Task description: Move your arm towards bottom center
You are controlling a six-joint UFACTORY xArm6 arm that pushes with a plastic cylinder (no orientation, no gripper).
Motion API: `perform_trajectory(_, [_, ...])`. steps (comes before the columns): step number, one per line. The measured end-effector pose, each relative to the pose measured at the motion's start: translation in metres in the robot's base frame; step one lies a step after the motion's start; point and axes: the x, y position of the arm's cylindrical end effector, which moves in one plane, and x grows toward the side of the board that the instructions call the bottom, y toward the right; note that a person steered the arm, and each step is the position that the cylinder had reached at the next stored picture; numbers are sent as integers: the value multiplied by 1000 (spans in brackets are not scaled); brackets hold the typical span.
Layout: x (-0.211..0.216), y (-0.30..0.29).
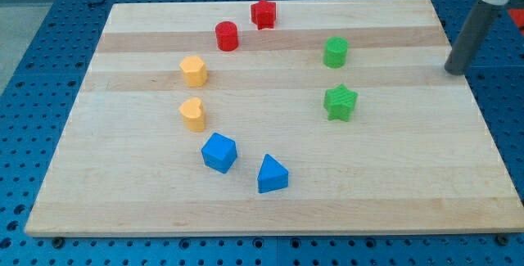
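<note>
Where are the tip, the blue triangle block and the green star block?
my tip [453, 71]: camera view, rod's very end.
blue triangle block [272, 175]: camera view, front face.
green star block [341, 101]: camera view, top face.

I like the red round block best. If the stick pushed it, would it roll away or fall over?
Probably neither. The red cylinder stands upright on its flat end, so it would likely slide along the smooth wooden board. It looks short and squat, so tipping seems unlikely. My tip is far off at the view's right, not touching it.
</note>
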Motion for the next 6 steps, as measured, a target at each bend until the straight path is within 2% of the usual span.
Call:
perform_trajectory(2, [101, -5])
perform_trajectory(3, [126, -9])
perform_trajectory(5, [112, -69])
perform_trajectory(6, [112, -74])
